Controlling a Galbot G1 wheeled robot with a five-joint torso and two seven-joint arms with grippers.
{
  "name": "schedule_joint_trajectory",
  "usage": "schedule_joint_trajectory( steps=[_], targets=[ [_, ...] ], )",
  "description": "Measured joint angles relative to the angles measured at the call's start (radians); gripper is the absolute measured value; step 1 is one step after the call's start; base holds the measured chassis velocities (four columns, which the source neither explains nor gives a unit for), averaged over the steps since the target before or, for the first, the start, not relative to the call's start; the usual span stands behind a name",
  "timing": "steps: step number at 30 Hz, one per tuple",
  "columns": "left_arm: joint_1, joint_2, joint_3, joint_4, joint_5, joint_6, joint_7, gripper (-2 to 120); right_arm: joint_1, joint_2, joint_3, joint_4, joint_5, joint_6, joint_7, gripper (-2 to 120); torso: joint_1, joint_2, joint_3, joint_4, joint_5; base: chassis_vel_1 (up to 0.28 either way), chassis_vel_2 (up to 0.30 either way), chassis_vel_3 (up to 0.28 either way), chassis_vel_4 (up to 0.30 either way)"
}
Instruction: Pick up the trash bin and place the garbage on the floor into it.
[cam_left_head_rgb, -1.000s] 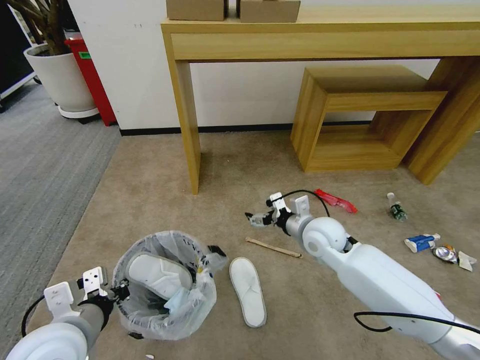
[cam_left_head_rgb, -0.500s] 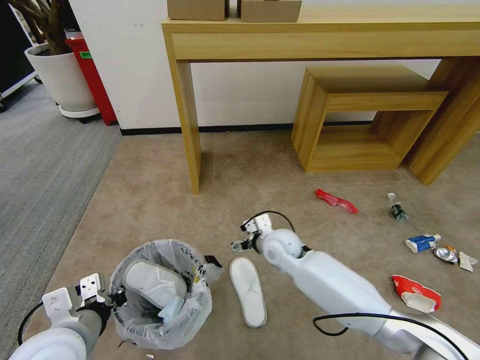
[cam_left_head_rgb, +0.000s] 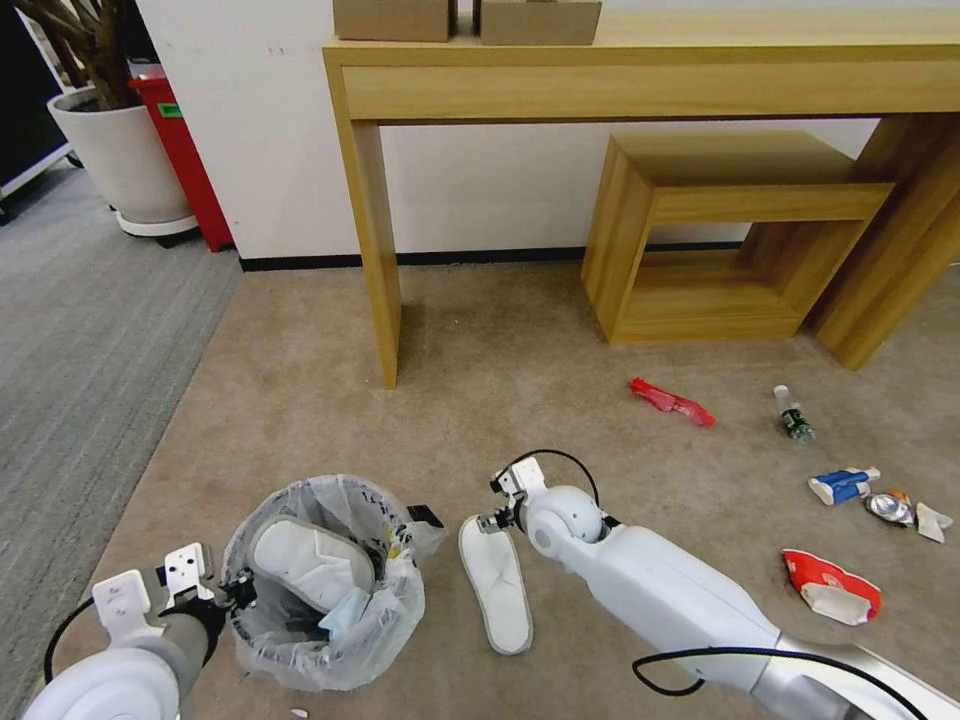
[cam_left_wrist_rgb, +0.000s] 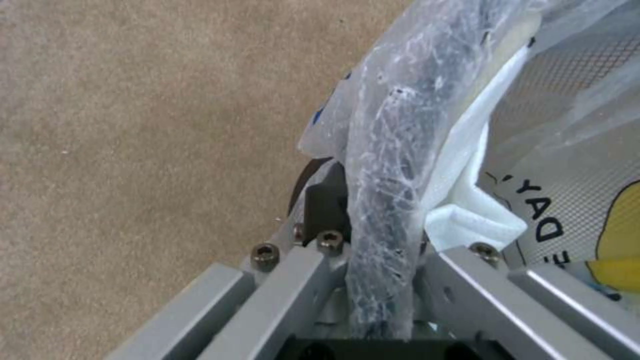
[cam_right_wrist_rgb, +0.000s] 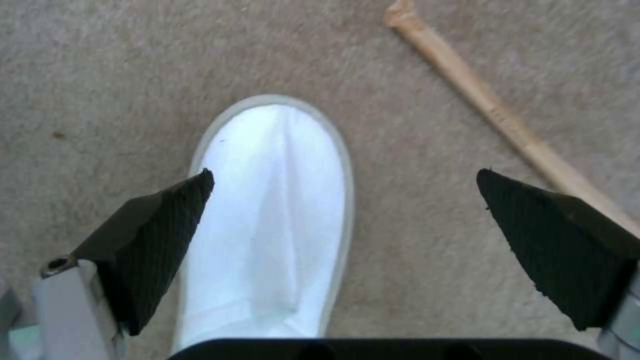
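Note:
The trash bin (cam_left_head_rgb: 320, 590), lined with a clear crinkled bag, stands on the carpet at the lower left with one white slipper (cam_left_head_rgb: 310, 562) inside. My left gripper (cam_left_head_rgb: 238, 592) is shut on its bagged rim (cam_left_wrist_rgb: 383, 165); its jaws (cam_left_wrist_rgb: 383, 250) sit on either side of the rim. A second white slipper (cam_left_head_rgb: 497, 585) lies to the right of the bin. My right gripper (cam_left_head_rgb: 490, 520) hovers open over the toe of this slipper (cam_right_wrist_rgb: 273, 200), with the wooden stick (cam_right_wrist_rgb: 493, 115) beside it. Further garbage lies to the right: a red wrapper (cam_left_head_rgb: 672, 402), a small bottle (cam_left_head_rgb: 795, 420), a blue-white packet (cam_left_head_rgb: 843, 485), a crushed can (cam_left_head_rgb: 888, 507) and a red-white cup (cam_left_head_rgb: 832, 587).
A wooden console table's leg (cam_left_head_rgb: 378, 250) stands behind the bin, and a low wooden shelf unit (cam_left_head_rgb: 720, 240) is at the back right against the wall. A white planter (cam_left_head_rgb: 120, 150) and a red box (cam_left_head_rgb: 185, 150) sit at the far left on grey carpet.
My right arm has drawn back from beyond the wooden stick and come down over the slipper's toe, uncovering the red-white cup. The bin in my left gripper has shifted slightly.

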Motion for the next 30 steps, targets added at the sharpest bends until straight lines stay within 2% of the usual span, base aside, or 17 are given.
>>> schedule_joint_trajectory(
  steps=[13, 30],
  targets=[
    [0.005, -0.011, 0.023, 0.015, 0.031, 0.000, 0.005, 0, -0.024, 0.072, -0.013, -0.055, -0.014, 0.003, 0.007, 100, 0.000, 0.000, 0.000, 0.0002, 0.0001, 0.000, 0.000, 0.000, 0.000],
    [0.009, -0.027, 0.045, 0.021, 0.061, 0.000, 0.015, 0, -0.046, 0.069, -0.011, -0.075, -0.042, 0.004, 0.008, 100, 0.000, 0.000, 0.000, 0.0002, 0.0001, 0.000, 0.000, 0.000, 0.000]
  ],
)
